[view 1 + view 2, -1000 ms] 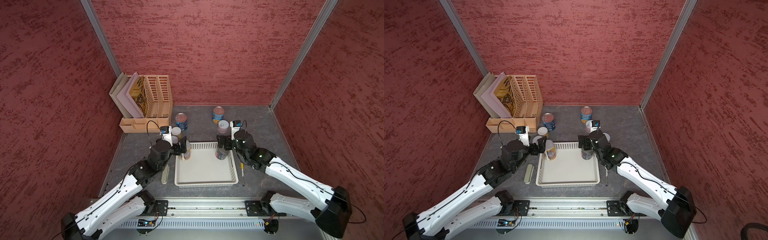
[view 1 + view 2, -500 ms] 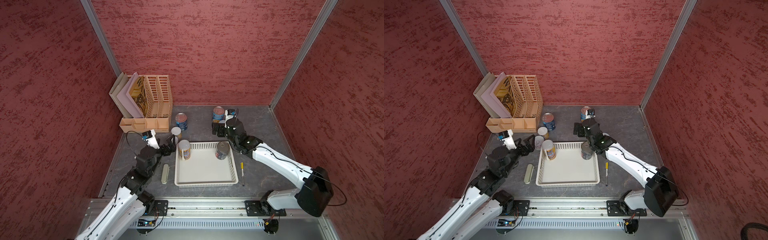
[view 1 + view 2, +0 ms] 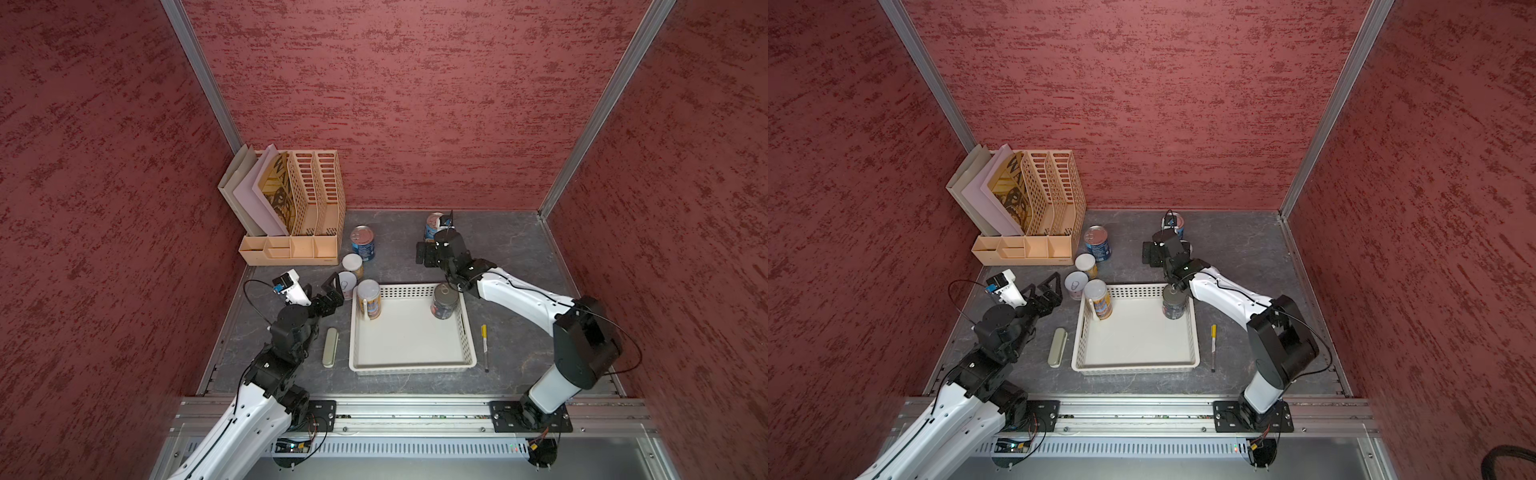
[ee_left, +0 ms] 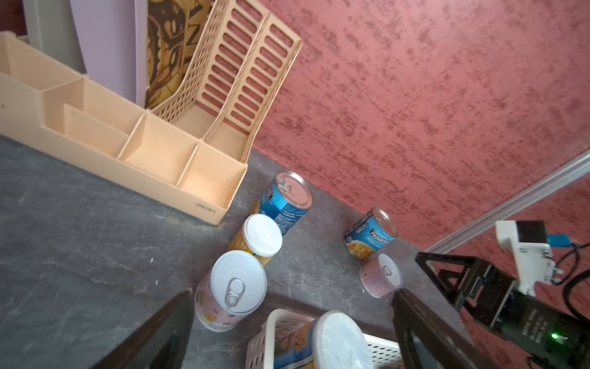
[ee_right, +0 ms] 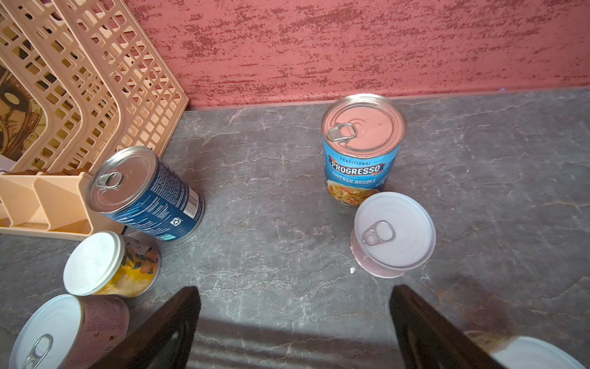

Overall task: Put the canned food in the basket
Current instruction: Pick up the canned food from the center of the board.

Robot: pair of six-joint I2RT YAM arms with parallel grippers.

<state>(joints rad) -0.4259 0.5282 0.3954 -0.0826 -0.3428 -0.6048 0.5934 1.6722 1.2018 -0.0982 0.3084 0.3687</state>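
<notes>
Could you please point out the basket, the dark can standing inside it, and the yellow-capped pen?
basket (image 3: pixel 411 365): in a top view, on its near rim.
dark can (image 3: pixel 444 306): in a top view, on its labelled side.
pen (image 3: pixel 484 348): in a top view, on its shaft.

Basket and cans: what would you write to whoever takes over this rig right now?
Left gripper: open, empty, beside the pink pull-tab can.
Right gripper: open, empty, facing the small pink can and the Progresso can.
Done: slim yellow can and dark can stand in the basket.
To do: those three, the other blue can, the yellow white-topped can; another white lid shows at the right wrist view's edge.
</notes>
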